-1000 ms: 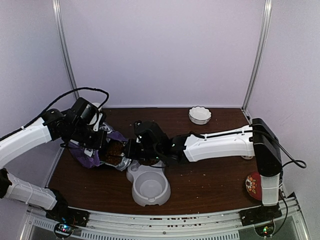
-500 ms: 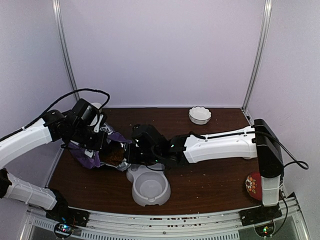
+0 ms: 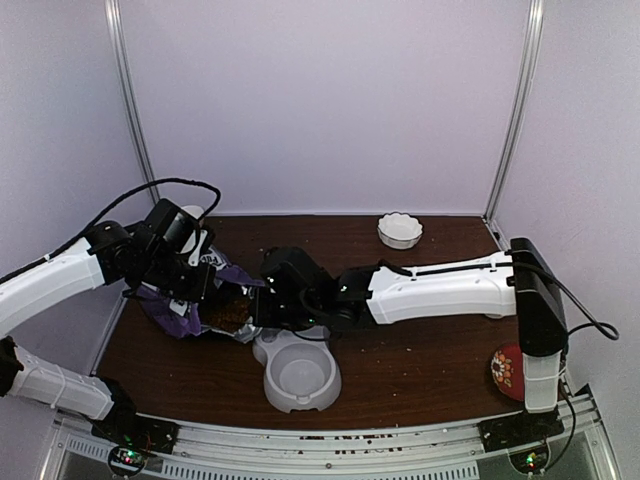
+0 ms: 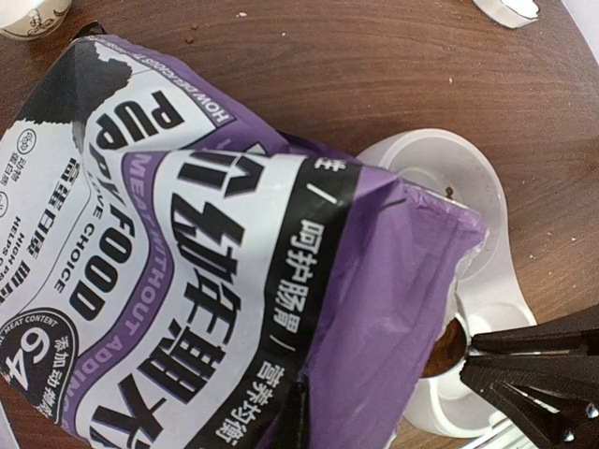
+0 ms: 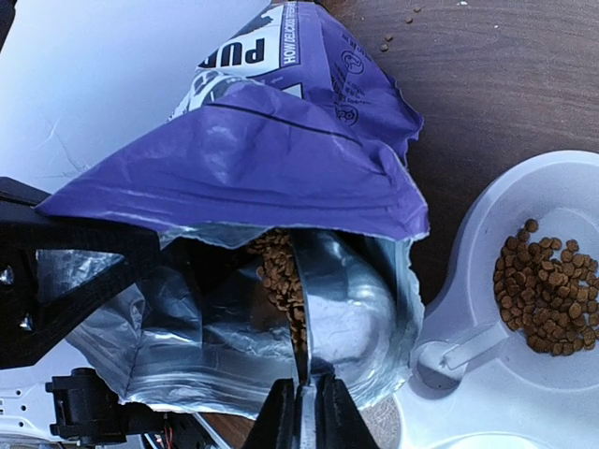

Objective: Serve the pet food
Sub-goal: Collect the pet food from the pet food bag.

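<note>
Your left gripper [image 3: 192,288] is clamped on the purple bag [image 5: 281,159], whose mouth faces the grey double bowl [image 3: 297,372]. Your right gripper [image 5: 304,416] pinches the handle of the metal scoop [image 5: 346,309], its cup inside the bag among the pet food [image 5: 281,276]; more of it lies in one bowl compartment

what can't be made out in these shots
How much kibble is left in the bag: right wrist view, the scoop and foil folds cover it.
Far cup of the bowl: top view, the right arm covers most of it.
The red thing at the right: top view, half behind the arm's base, too small to name.
The bag's lower print: left wrist view, cut by the left and bottom edges.
</note>
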Motion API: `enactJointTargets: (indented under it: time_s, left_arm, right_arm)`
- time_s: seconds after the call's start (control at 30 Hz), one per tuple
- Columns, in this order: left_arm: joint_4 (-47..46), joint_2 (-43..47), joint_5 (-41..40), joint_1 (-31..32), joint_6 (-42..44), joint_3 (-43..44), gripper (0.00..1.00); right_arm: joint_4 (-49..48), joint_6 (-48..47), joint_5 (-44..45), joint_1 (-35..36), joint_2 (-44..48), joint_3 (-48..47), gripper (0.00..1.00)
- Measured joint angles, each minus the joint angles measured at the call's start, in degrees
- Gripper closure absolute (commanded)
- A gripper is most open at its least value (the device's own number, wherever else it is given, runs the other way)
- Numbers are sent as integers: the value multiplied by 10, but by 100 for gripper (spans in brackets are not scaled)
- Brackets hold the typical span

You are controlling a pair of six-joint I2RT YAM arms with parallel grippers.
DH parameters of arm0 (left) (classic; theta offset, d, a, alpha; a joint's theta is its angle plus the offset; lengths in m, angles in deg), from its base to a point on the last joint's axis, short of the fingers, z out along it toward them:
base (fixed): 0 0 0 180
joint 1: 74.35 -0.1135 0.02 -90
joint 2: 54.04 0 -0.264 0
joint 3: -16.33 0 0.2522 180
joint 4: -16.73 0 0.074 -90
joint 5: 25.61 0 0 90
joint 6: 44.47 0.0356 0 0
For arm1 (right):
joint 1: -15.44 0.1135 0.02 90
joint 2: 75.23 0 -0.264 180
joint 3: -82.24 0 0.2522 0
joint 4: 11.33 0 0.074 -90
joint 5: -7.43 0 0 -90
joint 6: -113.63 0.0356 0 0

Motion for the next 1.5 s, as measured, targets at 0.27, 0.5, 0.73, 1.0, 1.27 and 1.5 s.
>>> enactJointTargets:
  time_s: [0.27, 0.5, 0.73, 1.0, 1.27, 1.5]
  left_arm:
    - [0, 0, -2, 0, 0, 0, 100]
    - [0, 1, -2, 0, 0, -1, 100]
    - [-2, 15, -6, 0, 2, -10, 100]
    - [0, 23, -18, 0, 9, -11, 100]
    - [1, 29, -30, 0, 25, -11, 100]
    - [1, 31, -40, 1, 39, -11, 100]
  right_arm:
    - [13, -3, 8, 2, 0, -7, 100]
    - [-37, 5, -7, 1, 19, 39, 100]
    - [-192, 49, -79, -15, 34, 142, 100]
    - [-300, 90, -119, -28, 38, 189, 100]
    - [-365, 123, -152, -38, 59, 226, 100]
    - [-393, 146, -175, -43, 76, 244, 100]
